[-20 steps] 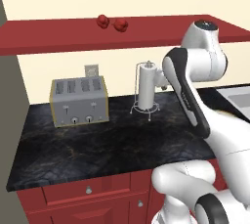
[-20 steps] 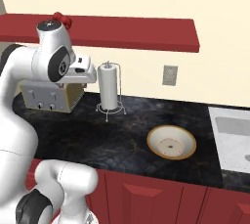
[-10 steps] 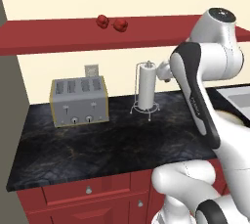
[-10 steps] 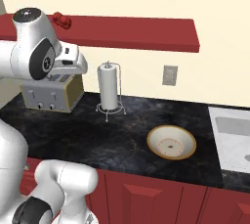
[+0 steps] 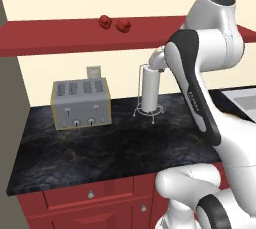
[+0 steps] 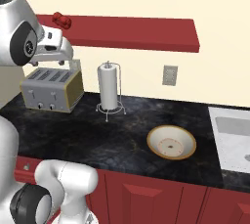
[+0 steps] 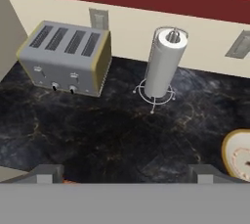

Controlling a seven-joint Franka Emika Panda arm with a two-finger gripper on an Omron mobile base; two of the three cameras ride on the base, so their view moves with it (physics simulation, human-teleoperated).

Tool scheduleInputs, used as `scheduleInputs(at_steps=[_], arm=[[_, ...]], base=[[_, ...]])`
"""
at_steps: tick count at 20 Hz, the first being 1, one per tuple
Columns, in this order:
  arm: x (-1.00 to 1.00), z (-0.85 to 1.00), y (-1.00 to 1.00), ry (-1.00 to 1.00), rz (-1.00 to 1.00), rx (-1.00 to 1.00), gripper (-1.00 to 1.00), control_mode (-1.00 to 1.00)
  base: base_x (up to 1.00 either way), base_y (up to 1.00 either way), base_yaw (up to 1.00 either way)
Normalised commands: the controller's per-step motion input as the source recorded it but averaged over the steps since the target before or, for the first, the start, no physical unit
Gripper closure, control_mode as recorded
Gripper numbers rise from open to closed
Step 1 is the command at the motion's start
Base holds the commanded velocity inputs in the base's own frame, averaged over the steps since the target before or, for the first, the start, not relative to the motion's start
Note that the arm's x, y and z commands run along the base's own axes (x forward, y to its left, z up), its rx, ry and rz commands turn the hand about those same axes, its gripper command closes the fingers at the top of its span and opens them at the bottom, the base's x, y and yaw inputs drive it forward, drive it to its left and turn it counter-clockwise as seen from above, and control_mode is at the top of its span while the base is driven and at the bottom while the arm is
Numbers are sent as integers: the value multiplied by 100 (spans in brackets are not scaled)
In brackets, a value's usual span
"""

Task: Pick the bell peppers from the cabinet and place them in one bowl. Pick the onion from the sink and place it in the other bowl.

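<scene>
left base view: two glossy, lumpy dark red bell peppers (image 5: 114, 23) sit side by side on the long red cabinet (image 5: 75, 35). right base view: the pale tan bowl (image 6: 171, 142) rests on the black counter (image 6: 122, 130). hand view: the gripper (image 7: 124, 173) has its fingertips spread wide, holding nothing.

No legible text or labels anywhere.
</scene>
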Motion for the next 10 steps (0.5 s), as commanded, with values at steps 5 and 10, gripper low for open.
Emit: scheduleInputs(at_steps=[5, 10], arm=[[12, 32, 41, 0, 0, 0, -100, -100], [31, 19, 32, 0, 1, 0, -100, -100]], base=[[0, 0, 0], [0, 0, 0]])
